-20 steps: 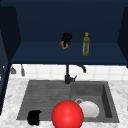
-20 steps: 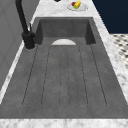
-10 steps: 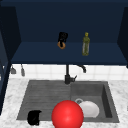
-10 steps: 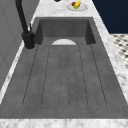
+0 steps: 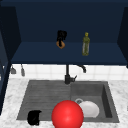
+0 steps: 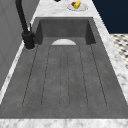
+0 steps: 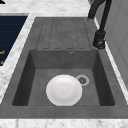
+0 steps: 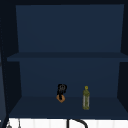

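The right hand (image 5: 61, 36) is hanging inside the open dark-blue wall cabinet (image 5: 67, 22) above the sink, its fingers pointing down and closing on a small orange object (image 5: 60, 44) that is sitting on, or just above, the lower shelf (image 5: 45, 53). The upper view is showing the same hand (image 8: 61, 88) gripping the same orange object (image 8: 60, 98), which is too small to name more closely. An olive-green bottle (image 5: 86, 44) is standing upright on that shelf to the right, near the hand but apart from it.

The left hand (image 5: 34, 117) is hovering low at the front left edge of the sink's draining board (image 5: 42, 95); whether its fingers are curled or loose cannot be told. Just to its right a big red ball (image 5: 67, 114) is showing in front of the sink, nearer the front camera, partly covering a white plate (image 5: 90, 108) that is lying in the basin (image 7: 37, 82) beside the drain. The black faucet (image 5: 68, 75) is rising behind the basin. On the marble surface (image 6: 50, 10) beyond the sink, a small dish of fruit (image 6: 77, 5) is resting.
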`<state>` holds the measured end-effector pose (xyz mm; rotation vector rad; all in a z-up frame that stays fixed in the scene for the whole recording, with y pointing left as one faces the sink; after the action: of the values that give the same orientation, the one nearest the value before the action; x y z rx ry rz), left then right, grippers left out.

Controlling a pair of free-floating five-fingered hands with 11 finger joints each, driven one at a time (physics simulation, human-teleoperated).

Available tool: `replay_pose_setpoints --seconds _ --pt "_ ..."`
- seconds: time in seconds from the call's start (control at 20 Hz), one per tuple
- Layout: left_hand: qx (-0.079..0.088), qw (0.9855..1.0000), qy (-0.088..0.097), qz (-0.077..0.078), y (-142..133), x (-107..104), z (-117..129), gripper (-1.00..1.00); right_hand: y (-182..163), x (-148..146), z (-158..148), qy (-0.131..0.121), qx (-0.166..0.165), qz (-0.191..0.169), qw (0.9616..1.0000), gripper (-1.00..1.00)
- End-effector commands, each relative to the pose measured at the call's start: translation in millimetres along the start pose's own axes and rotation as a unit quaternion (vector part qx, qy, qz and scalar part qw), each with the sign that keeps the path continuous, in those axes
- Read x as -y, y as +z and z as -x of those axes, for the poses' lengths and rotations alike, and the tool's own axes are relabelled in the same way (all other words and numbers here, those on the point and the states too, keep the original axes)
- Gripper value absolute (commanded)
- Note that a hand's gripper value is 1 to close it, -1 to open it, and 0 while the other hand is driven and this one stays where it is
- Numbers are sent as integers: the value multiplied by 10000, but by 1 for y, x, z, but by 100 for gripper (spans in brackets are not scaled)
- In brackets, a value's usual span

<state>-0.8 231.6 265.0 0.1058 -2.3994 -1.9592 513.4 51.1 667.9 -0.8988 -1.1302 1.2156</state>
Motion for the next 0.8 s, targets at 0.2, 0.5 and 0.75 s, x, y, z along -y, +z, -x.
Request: replay_pose_setpoints --seconds 0.2,0.5,0.75 --pt "0 10000 0 0 0 0 0 0 74 39 -13 -2 19 122 9999 100" --pt "0 10000 0 0 0 0 0 0 130 59 -19 44 19 216 9998 100" --pt "0 10000 0 0 0 0 0 0 172 64 -23 0 4 156 9999 100"
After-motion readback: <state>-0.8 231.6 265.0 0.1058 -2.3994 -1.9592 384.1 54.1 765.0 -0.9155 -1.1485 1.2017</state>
